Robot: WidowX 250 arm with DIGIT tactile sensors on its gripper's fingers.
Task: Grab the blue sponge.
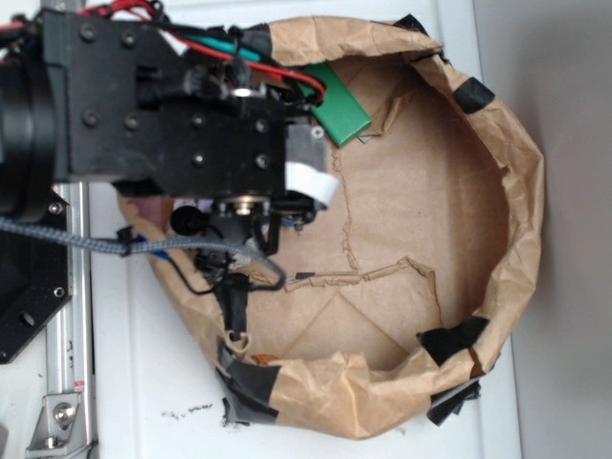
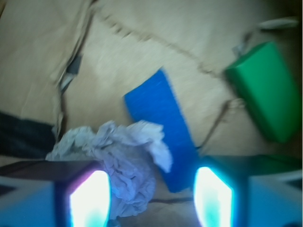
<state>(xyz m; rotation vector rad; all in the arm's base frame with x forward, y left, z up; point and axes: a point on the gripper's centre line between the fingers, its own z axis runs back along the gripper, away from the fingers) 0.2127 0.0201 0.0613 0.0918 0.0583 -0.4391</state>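
The blue sponge (image 2: 161,125) lay flat on the brown paper floor of the paper basin (image 1: 521,191), and I use it as the landmark. In the wrist view it was a long deep blue rectangle, set at a slant, with its far end pointing up and to the left and its near end coming down toward the gripper (image 2: 151,198). The picture was a little blurred, so the edge layer of the sponge could not be made out.

The crumpled whitish paper wad (image 2: 120,161) sat just to the left of the sponge, and it touched or overlapped the sponge's lower left edge. The green block (image 2: 265,97) lay to the right of the sponge and further away, clearly apart from it, with bare paper between them.

The jaws stood apart. Their two glowing pads were seen at the bottom of the wrist view, one below the paper wad and one just right of the sponge's near end. The near end of the sponge and part of the wad lay between them. Nothing was clamped.

In the exterior view the arm covered the left part of the basin, and the sponge was hidden under it. Only the green block showed beside the arm. The basin rested on a white counter (image 1: 143,382).
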